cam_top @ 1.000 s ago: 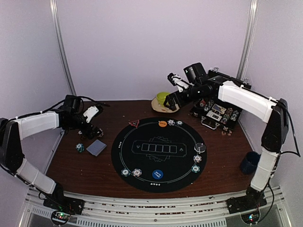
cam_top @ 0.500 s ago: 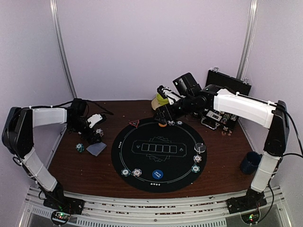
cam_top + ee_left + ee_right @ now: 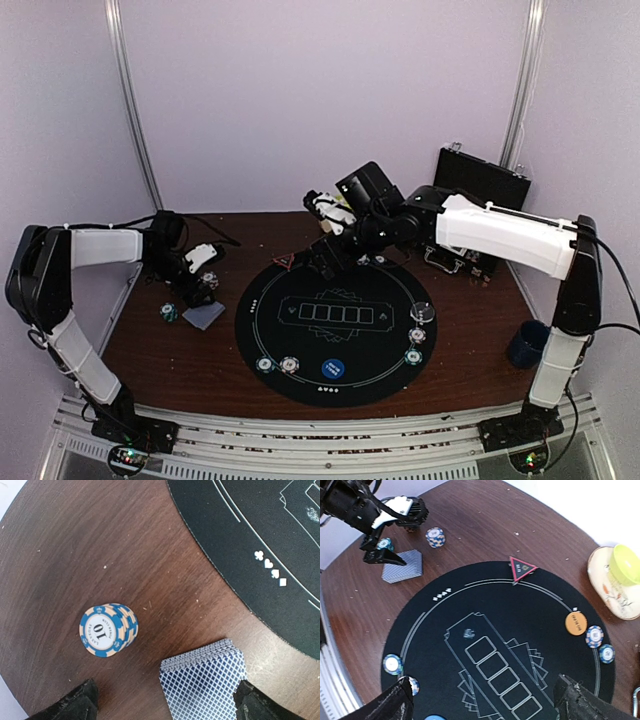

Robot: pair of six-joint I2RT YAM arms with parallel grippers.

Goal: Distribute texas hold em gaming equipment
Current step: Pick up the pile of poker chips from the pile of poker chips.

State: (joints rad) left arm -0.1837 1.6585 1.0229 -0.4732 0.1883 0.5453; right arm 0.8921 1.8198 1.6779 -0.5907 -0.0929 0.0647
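While spread wide, the left gripper [image 3: 165,707] flanks the card deck [image 3: 202,680] at bottom centre, seemingly not touching it, a chip stack [image 3: 107,630] just left; the right gripper [image 3: 487,705], equally spread, hovers above the black mat [image 3: 445,610]

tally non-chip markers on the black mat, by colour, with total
Blue disc: 1
Orange disc: 1
Clear disc: 1
Red triangle marker: 1
Total: 4
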